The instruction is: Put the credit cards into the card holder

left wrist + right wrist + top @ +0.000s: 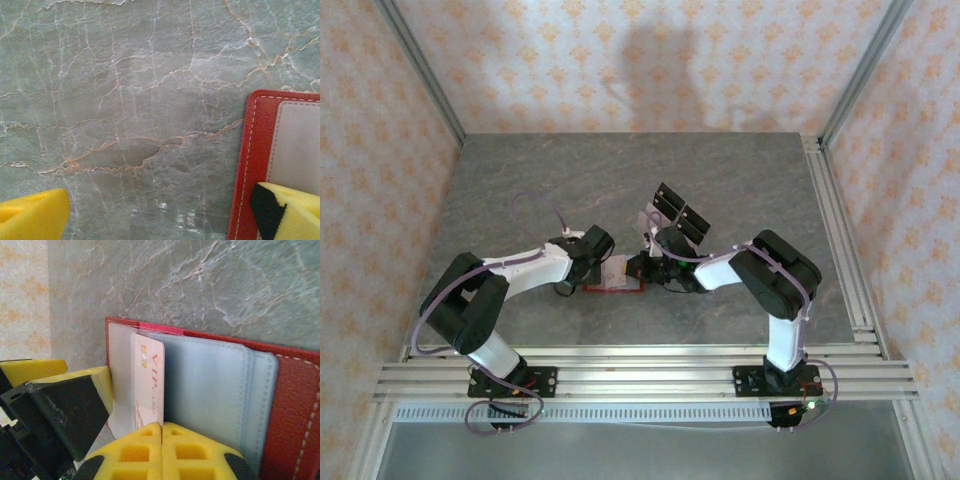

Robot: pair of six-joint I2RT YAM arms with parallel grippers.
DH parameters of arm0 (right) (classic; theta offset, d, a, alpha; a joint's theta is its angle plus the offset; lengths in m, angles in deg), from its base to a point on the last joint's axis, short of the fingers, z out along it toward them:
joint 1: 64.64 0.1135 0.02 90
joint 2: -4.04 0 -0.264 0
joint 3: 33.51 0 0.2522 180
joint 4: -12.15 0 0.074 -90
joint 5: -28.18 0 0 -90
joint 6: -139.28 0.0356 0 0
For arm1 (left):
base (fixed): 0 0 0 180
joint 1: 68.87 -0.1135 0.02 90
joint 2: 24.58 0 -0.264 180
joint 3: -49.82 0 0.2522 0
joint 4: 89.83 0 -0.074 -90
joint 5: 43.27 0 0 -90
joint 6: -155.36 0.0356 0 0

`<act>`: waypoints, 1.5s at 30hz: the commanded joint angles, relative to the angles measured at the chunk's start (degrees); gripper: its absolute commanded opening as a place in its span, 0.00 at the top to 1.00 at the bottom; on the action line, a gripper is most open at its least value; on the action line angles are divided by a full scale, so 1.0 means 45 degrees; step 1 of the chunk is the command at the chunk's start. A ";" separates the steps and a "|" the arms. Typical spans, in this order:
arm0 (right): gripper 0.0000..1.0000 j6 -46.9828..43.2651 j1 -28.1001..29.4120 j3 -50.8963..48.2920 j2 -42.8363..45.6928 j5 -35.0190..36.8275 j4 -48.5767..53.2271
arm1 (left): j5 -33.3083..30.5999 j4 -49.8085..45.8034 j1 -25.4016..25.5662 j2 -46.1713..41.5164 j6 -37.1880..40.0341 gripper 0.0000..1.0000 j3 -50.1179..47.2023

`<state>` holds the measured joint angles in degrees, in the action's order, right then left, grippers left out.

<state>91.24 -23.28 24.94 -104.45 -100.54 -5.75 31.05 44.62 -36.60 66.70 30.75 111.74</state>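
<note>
The right wrist view is close enough to read detail. The right gripper (162,440) has its yellow fingertips pressed together at the near end of a pale card (149,377). I cannot tell whether they pinch its edge. The card sits in the open red wallet (295,405), beside bluish sleeves. Its long axis runs away from the gripper, with the chip end far and "VIP" lettered along it.

The left wrist view shows the left gripper (160,220) spread wide and holding nothing. One fingertip (295,210) is over the wallet's corner.

From above, the wallet lies between the two grippers near the middle of the grey-green veined table (520,180). Black cards (682,212) are just beyond it. Past them are walls (650,60) of pale orange-patterned paper.
</note>
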 commanded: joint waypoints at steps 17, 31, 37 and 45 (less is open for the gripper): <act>1.00 -0.0070 0.0242 0.0421 -0.0314 0.0063 0.0459 | 0.0121 0.0033 0.0025 0.0327 -0.0174 0.05 -0.0332; 1.00 -0.0047 0.0378 0.0763 -0.0677 -0.0329 0.0608 | 0.0162 0.0033 0.0057 0.0339 -0.0219 0.05 -0.0327; 0.85 -0.0136 0.0378 0.0754 -0.0570 -0.0361 0.0996 | 0.0165 -0.0044 0.0061 0.0300 -0.0287 0.05 -0.0231; 0.58 -0.0826 0.0378 0.1167 0.0931 -0.0279 0.3262 | 0.0246 -0.0250 0.0055 0.0014 -0.0491 0.05 -0.0002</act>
<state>90.10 -21.77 28.87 -103.25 -102.68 0.81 31.45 45.25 -36.60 66.70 29.79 111.50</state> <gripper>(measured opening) 0.402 0.948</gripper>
